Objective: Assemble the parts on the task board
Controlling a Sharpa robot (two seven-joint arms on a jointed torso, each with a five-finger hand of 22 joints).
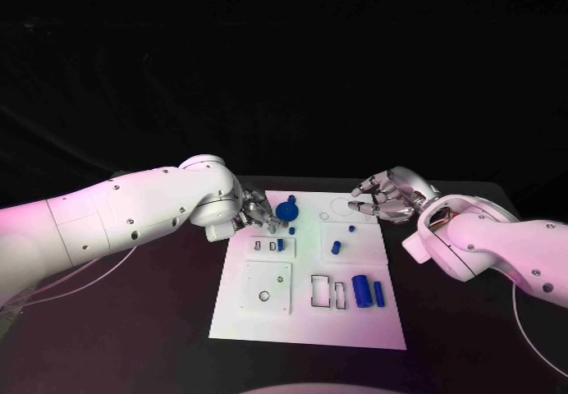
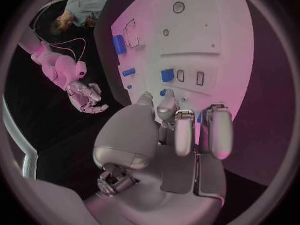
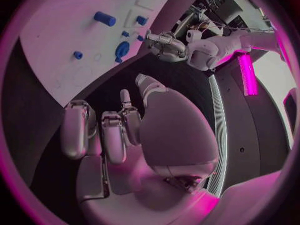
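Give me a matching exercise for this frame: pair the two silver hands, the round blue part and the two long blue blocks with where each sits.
Things:
1. left silver hand
2. right silver hand
3. round blue part
4. two long blue blocks

Places:
A. near right area of the white task board
B. off the board, past its far right corner
C. far end of the board, near the left hand
D. over the board's far left edge

Pairs: 1-D, 2-B, 3-C, 4-A
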